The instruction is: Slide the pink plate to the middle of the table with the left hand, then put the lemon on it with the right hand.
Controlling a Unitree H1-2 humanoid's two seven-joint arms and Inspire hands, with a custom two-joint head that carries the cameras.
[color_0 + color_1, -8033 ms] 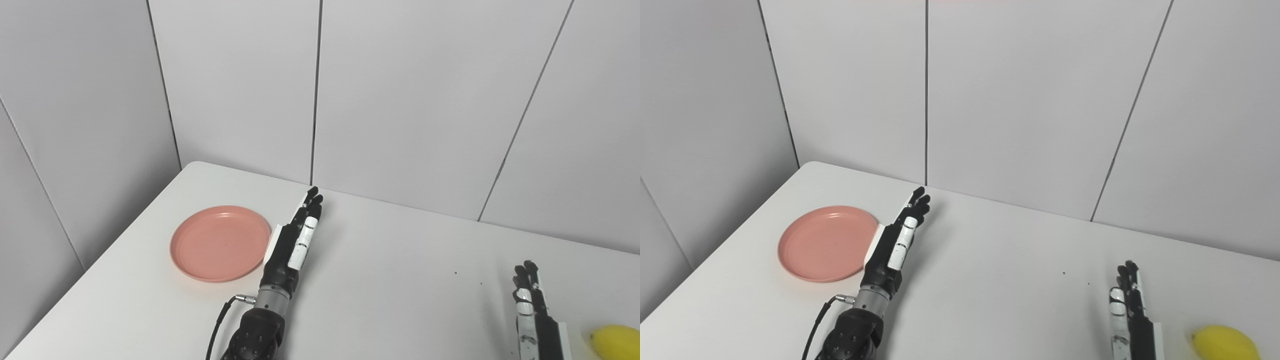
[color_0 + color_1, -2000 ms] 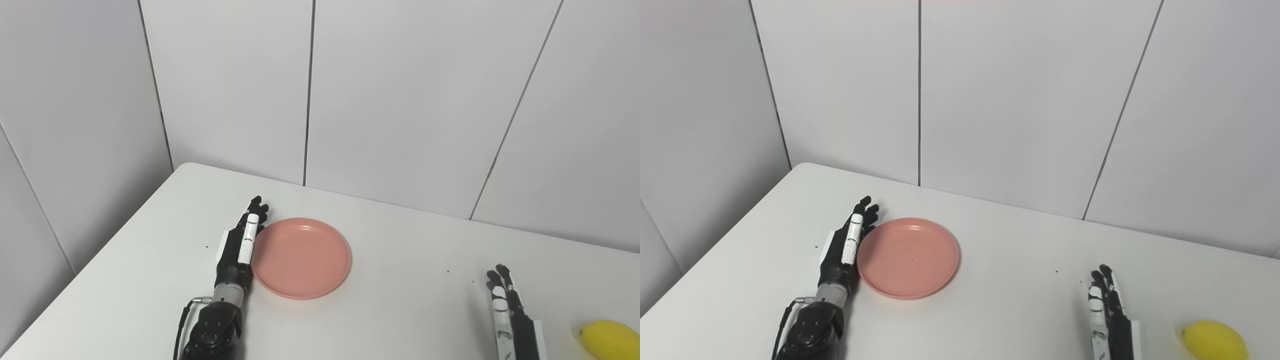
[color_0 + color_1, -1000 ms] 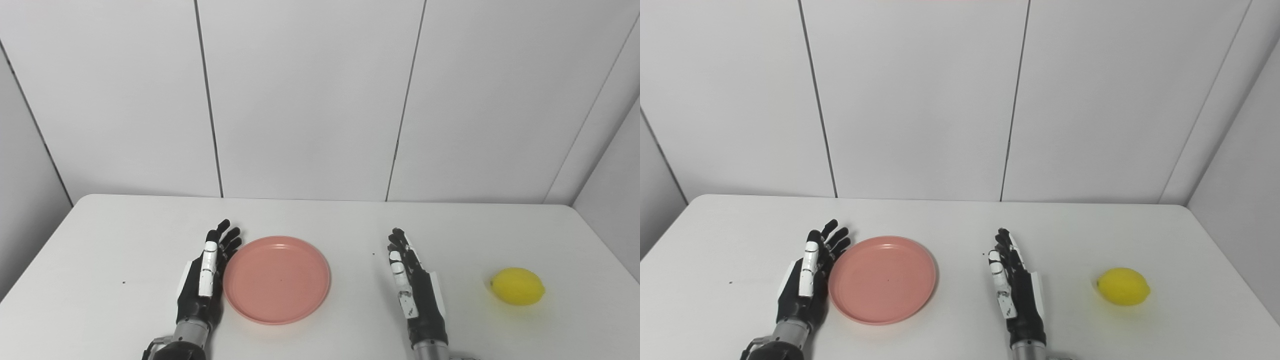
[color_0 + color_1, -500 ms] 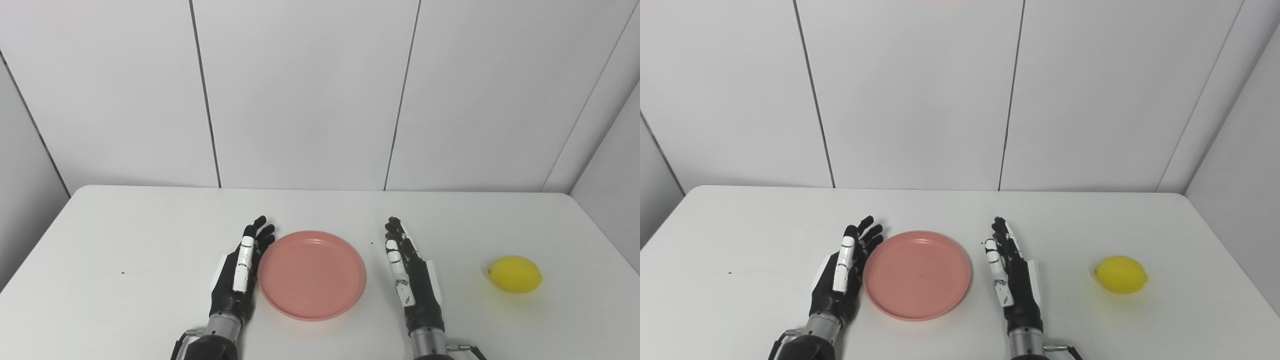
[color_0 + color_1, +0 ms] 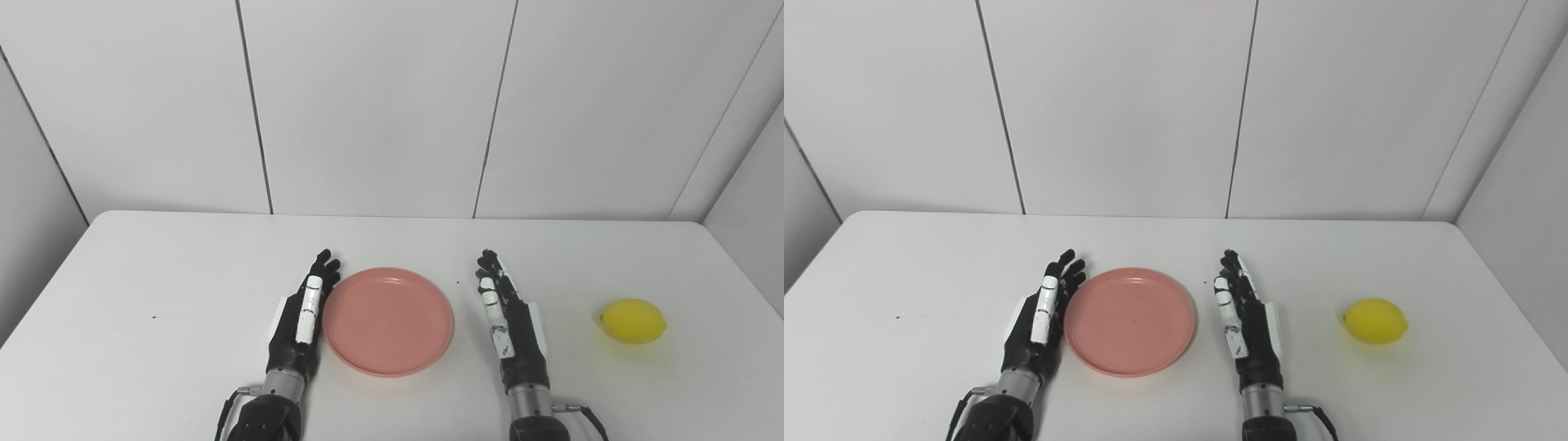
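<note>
Left eye view: the round pink plastic plate (image 5: 388, 320) sits mid-table on the white table (image 5: 153, 275), left hand (image 5: 301, 318) flat-fingered along its rim, whether touching is unclear. Right eye view: right hand (image 5: 1246, 327) open, empty, forearms cut off; the yellow lemon (image 5: 1375, 321) lies well right.

A big white table (image 5: 153, 269) fills the bottom part of the view. Its corners are round. It has a few tiny dark specks (image 5: 154, 317) on it, 1 on the left side and 1 near the middle (image 5: 457, 283). Behind the table is a light gray wall (image 5: 373, 104) made of flat panels. Thin dark lines (image 5: 255, 104) run down between the panels. More gray panels (image 5: 750, 202) stand at the far right side.
</note>
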